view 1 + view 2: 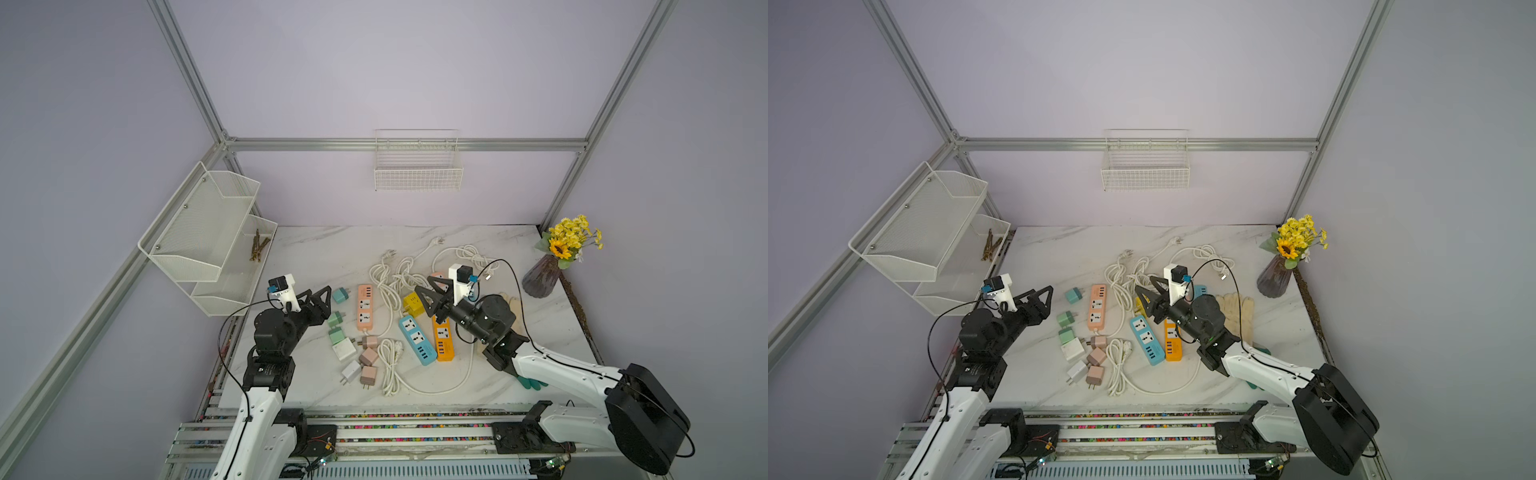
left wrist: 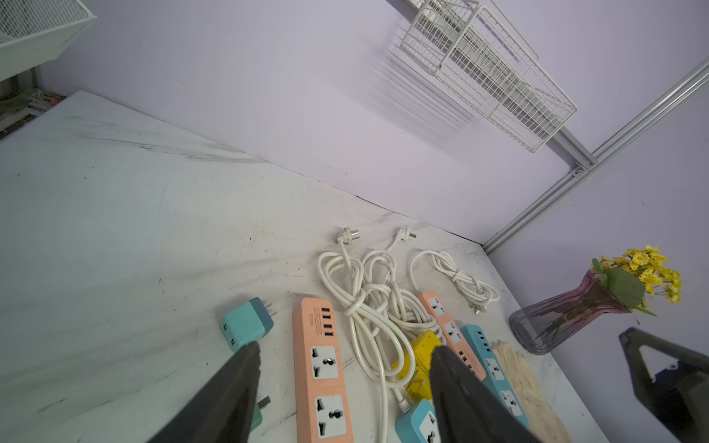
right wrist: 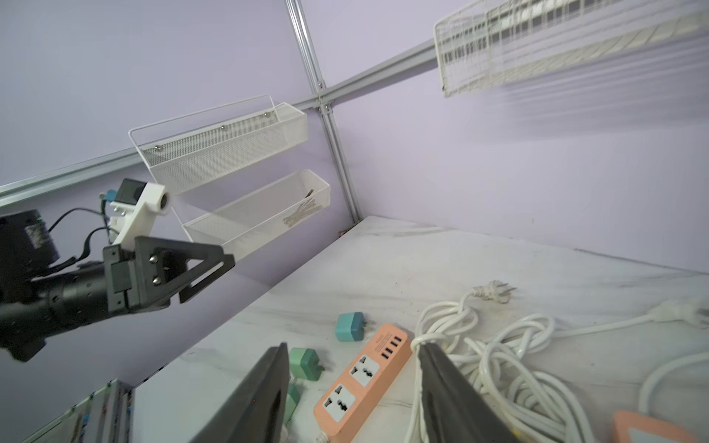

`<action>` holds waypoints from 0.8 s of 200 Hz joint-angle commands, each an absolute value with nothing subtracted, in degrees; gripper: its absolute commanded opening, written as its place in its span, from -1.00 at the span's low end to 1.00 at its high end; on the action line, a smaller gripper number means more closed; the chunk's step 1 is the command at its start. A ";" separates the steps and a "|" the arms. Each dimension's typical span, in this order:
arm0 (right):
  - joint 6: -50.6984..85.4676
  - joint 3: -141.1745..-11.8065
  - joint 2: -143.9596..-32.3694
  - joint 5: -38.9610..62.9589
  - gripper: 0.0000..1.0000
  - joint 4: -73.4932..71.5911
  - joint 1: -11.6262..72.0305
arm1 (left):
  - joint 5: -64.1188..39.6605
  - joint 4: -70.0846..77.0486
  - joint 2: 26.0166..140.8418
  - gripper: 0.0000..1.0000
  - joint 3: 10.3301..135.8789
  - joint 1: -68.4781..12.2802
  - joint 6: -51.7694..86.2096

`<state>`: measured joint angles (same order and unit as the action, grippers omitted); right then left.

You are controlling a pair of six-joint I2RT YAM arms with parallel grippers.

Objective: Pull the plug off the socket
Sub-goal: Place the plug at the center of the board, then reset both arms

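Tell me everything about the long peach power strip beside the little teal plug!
The peach power strip is plastic, lying flat on the marble table. It has two white sockets, both empty, and four dark USB slots at its far end. A white cord leaves its near end. Nothing holds it.

On the white marble tabletop [image 1: 316,249], frame centre: peach plastic power strip [image 1: 365,306], left of coiled white cords [image 1: 392,279]; teal cube plug adapter [image 1: 341,295] further left; purple glass vase [image 1: 540,282] far right.
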<state>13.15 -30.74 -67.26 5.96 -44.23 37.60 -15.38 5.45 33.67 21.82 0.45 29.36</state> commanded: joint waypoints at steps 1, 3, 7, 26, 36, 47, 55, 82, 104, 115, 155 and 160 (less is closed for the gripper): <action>8.46 -27.25 -60.10 -5.96 0.53 -43.65 37.22 | -12.03 11.12 26.12 0.63 16.81 0.27 26.89; 8.11 -26.87 -59.39 -6.68 0.57 -43.26 37.12 | -11.69 11.37 25.38 0.65 16.33 0.31 26.89; 7.18 -26.16 -57.81 -8.39 0.67 -42.38 37.09 | -11.00 11.64 24.14 0.70 15.40 0.28 26.89; 4.85 -24.61 -49.27 -17.44 0.98 -33.94 36.09 | -7.62 12.06 19.86 0.99 12.29 0.27 27.34; 5.08 -24.93 -45.15 -20.27 0.98 -27.94 34.20 | -5.60 11.71 18.96 0.99 11.46 0.28 27.14; 6.75 -25.30 -40.87 -23.58 0.98 -21.73 31.10 | -3.57 10.58 18.88 0.99 11.25 0.31 26.69; 7.68 -24.96 -37.93 -24.81 0.98 -18.46 28.44 | -2.57 10.00 19.27 0.99 11.29 0.38 26.40; 7.63 -19.72 -30.31 -26.95 0.99 -17.88 21.34 | -2.89 8.89 21.67 0.99 12.00 0.35 25.09; 6.06 -18.35 -30.02 -27.40 0.98 -17.05 17.07 | -2.22 7.24 22.76 0.99 12.83 0.36 24.43; 5.09 -18.46 -32.03 -25.41 0.98 -16.42 15.08 | -2.33 7.42 23.09 0.99 12.92 0.42 24.30; 5.54 -14.54 -40.47 -17.80 0.98 -25.35 7.57 | -2.29 7.13 24.37 0.99 13.31 0.35 23.73; 6.01 -13.78 -41.94 -16.70 0.98 -27.41 6.59 | -2.29 7.13 24.58 0.99 13.35 0.36 23.73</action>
